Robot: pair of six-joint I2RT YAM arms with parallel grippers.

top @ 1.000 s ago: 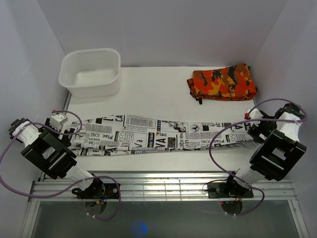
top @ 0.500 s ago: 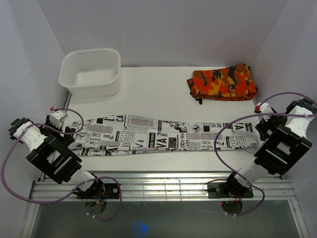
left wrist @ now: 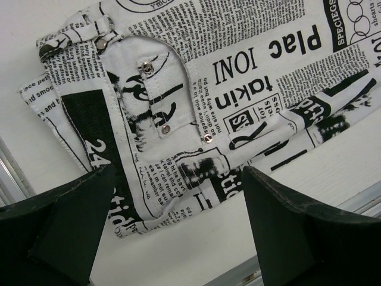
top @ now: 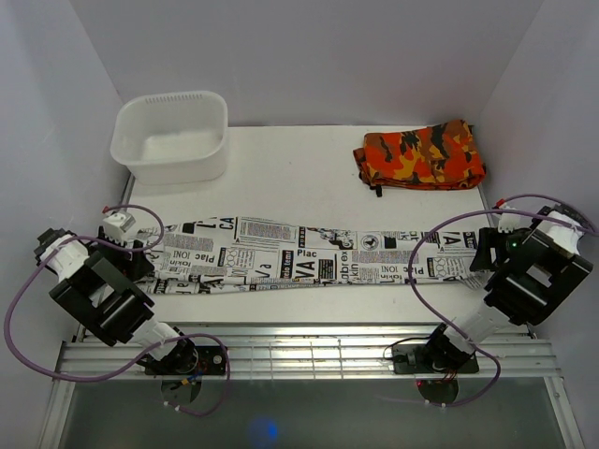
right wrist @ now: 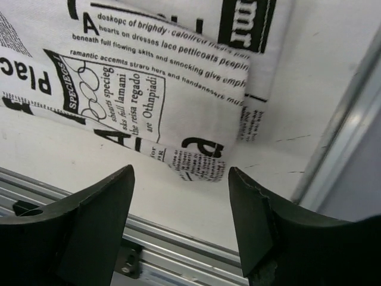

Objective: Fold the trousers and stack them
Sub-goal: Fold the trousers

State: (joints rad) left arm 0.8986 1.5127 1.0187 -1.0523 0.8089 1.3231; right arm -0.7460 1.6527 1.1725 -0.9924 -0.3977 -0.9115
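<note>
The trousers (top: 309,253), white with black newspaper print, lie stretched flat across the table from left to right. My left gripper (top: 137,260) hovers at their waistband end. In the left wrist view the waistband with its metal studs (left wrist: 196,89) lies under that gripper (left wrist: 177,173), which is wide open with nothing between the jaws. My right gripper (top: 489,253) sits at the leg-hem end. In the right wrist view the folded hem corner (right wrist: 196,158) lies just beyond that gripper (right wrist: 181,171), which is open and empty.
A white tub (top: 171,136) stands at the back left. A folded orange, red and black camouflage garment (top: 421,154) lies at the back right. An aluminium rail (top: 309,351) runs along the near table edge, close below the right fingers (right wrist: 178,250). Side walls stand close to both arms.
The right arm swung out to the right, then came back toward the near edge beside the hem. The left arm shifted slightly toward the waistband. The trousers have not moved.
</note>
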